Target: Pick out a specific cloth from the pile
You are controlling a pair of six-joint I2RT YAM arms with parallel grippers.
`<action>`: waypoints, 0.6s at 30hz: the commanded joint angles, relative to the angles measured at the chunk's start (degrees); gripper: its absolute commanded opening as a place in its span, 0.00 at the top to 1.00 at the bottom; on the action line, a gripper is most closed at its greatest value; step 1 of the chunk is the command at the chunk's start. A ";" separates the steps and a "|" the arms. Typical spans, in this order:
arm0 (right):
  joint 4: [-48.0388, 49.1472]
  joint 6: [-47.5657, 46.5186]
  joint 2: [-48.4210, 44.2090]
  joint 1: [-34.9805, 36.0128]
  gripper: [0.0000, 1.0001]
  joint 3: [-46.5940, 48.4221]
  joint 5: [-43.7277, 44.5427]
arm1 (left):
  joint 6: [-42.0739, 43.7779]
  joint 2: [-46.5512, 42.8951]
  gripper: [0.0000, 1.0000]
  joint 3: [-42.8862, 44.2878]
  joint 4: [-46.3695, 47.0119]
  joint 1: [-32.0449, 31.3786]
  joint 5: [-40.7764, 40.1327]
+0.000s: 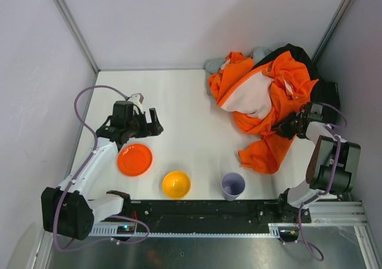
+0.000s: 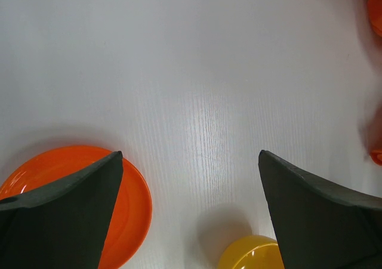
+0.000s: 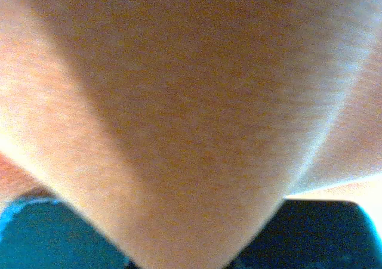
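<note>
Because the right gripper (image 1: 285, 127) digs into the orange garment (image 1: 262, 90), perhaps to clear it, I cannot tell its jaws; the left gripper (image 1: 156, 123) idles with its jaws spread.

Bright, even overhead light; right wrist view blurred, washed orange.

The white table (image 1: 191, 108) carried an orange plate (image 1: 134, 159), a yellow bowl (image 1: 176, 184) and a lilac cup (image 1: 233, 186) near its front edge; the pile (image 1: 262, 96) lay at the far right.

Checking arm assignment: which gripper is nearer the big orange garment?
Right. The right gripper sits against the orange garment; the left gripper hovers far to the left, by the orange plate.
</note>
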 commanded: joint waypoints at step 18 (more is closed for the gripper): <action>-9.08 -0.05 -0.87 8.01 1.00 38.10 0.23 | 0.33 -0.63 0.00 0.28 1.27 0.36 0.44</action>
